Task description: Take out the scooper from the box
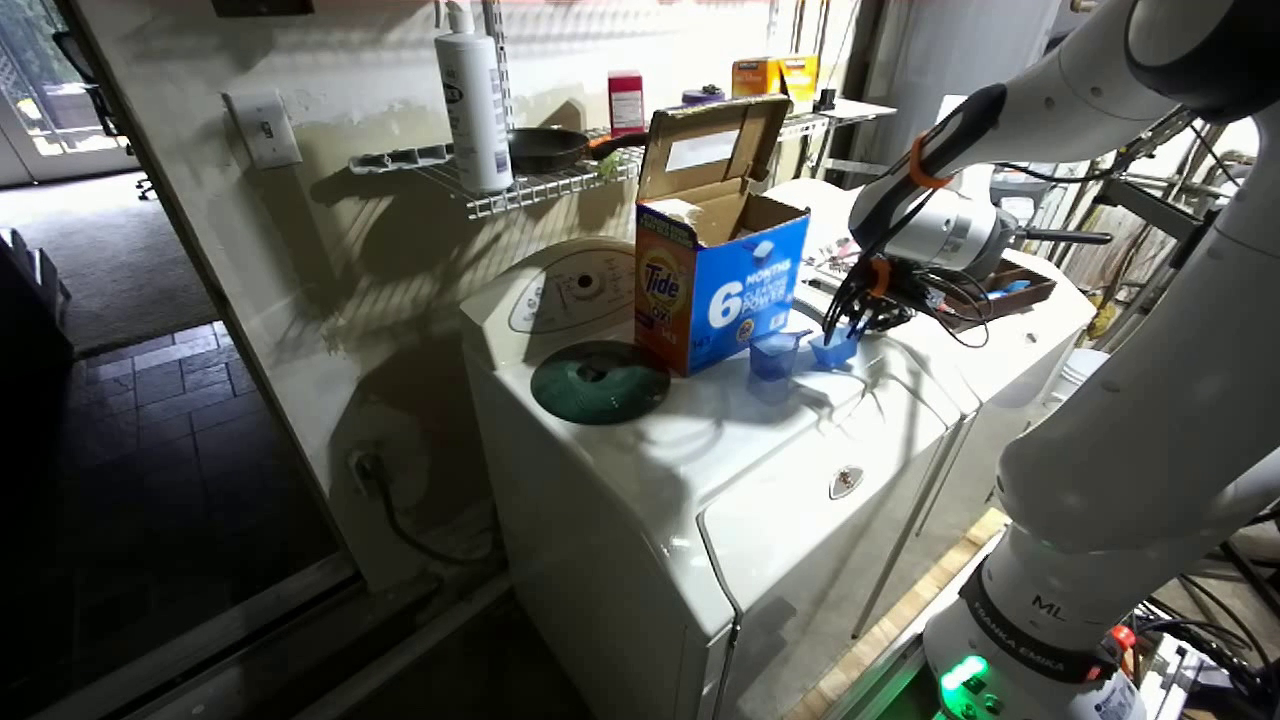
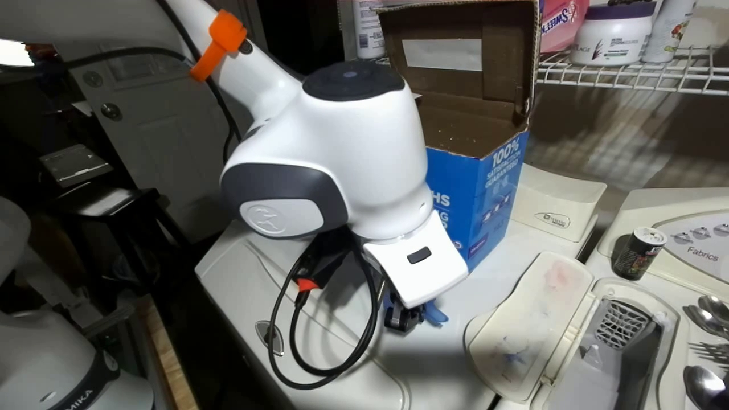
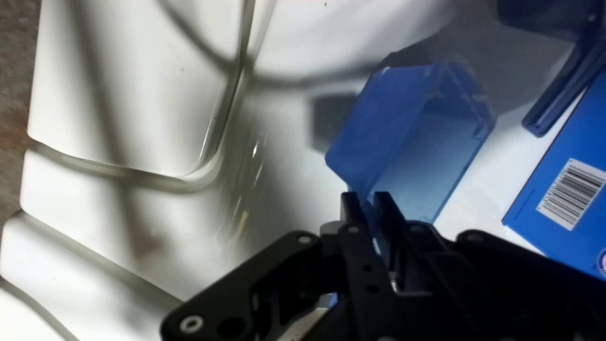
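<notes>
The box [image 1: 745,290] is a blue and orange carton standing on the white washer top, its brown lid raised. In the wrist view the box [image 3: 558,208] shows at the right edge with a barcode. A translucent blue scooper [image 3: 402,123] is outside the box, in front of it. My gripper [image 3: 365,198] is opening to let go of this scooper, blue plastic still between the two black fingertips. Whether the scooper [image 1: 834,347] touches the washer top I cannot tell. Another blue scooper [image 1: 774,355] stands closer to the box. In an exterior view the arm hides most of my gripper [image 2: 403,318].
A dark green disc [image 1: 600,382] lies left of the box. Behind runs a wire shelf [image 2: 638,80] with bottles and a pan [image 1: 548,148]. An open dispenser tray [image 2: 609,341], a small can [image 2: 639,253] and several spoons [image 2: 703,387] are at the right. Loose cables hang from the wrist.
</notes>
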Robot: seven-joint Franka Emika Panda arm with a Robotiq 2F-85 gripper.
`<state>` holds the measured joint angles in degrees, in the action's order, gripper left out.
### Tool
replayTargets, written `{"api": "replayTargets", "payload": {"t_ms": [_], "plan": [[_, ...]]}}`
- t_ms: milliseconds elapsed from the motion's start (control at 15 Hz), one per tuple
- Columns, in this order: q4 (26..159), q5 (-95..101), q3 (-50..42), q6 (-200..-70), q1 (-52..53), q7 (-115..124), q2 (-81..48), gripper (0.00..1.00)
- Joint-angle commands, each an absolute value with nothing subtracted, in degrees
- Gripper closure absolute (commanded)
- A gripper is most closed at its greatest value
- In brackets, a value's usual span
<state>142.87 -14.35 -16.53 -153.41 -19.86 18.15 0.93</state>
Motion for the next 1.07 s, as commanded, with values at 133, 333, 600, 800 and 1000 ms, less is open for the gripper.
{"api": "replayTargets", "payload": {"t_ms": [133, 333, 600, 800, 1000], "plan": [[140.97, -15.44, -16.92, -154.12, -18.99, 18.64, -0.39, 0.44], [140.00, -14.49, -16.97, -153.86, -19.07, 18.96, 0.25, 0.24], [137.19, -14.03, -17.07, -151.52, -19.17, 18.64, 1.38, 0.00], [134.59, -13.42, -16.94, -147.92, -19.03, 17.90, 2.84, 0.00], [131.65, -13.56, -16.73, -141.77, -18.53, 15.36, 4.95, 0.00]]}}
